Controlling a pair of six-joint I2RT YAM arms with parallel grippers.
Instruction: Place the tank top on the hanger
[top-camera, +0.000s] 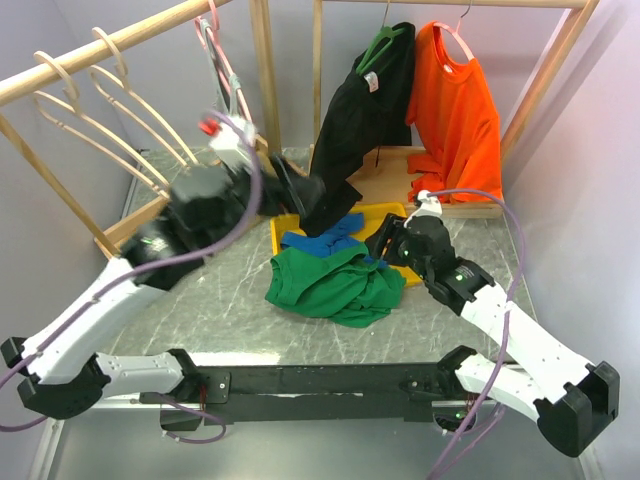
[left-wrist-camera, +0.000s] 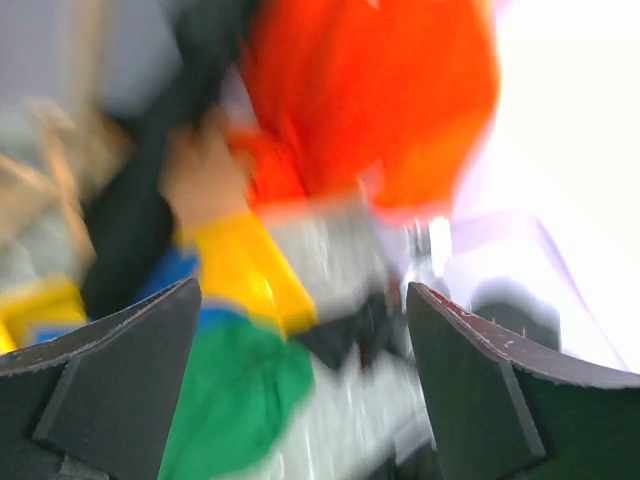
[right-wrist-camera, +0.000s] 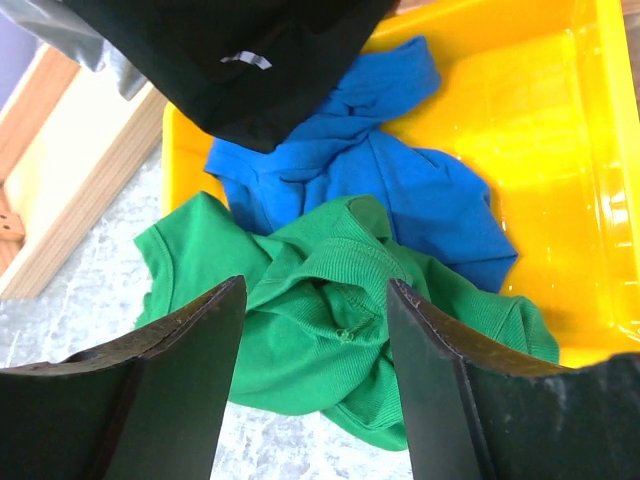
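Overhead view of a speckled grey stone-look table (top-camera: 230, 310) with two robot arms. At the centre lies the tank top (top-camera: 330, 285), a deep green heap of soft ribbed knit. Its far edge is draped over the near rim of a glossy yellow plastic tray (top-camera: 283, 232). The wooden hanger (top-camera: 120, 100) hangs with others like it on a pale wooden rail (top-camera: 100, 55) at ten o'clock, well apart from the tank top.

The right gripper (right-wrist-camera: 315, 285) hovers just above the green folds at three o'clock of the heap. Its black fingers are spread and hold nothing. The left gripper (left-wrist-camera: 300, 300) is raised at about ten o'clock and blurred with motion. Its fingers are spread wide, with nothing between them.

Likely trouble: the fabric is bunched and the straps are buried in the folds. A pinch here could catch several layers, so no opening would show for the hanger. A crumpled bright blue garment (right-wrist-camera: 400, 190) in the tray touches the green cloth and might come up with it. A limp black garment (top-camera: 345, 130) hangs low over the tray at twelve o'clock and could snag a rising arm. An orange shirt (top-camera: 460, 110) hangs beside it. The hanger looks smooth, with arched shoulders and a thick curved hook. It may swing on the rail when pushed, and a wide strap could slide off.
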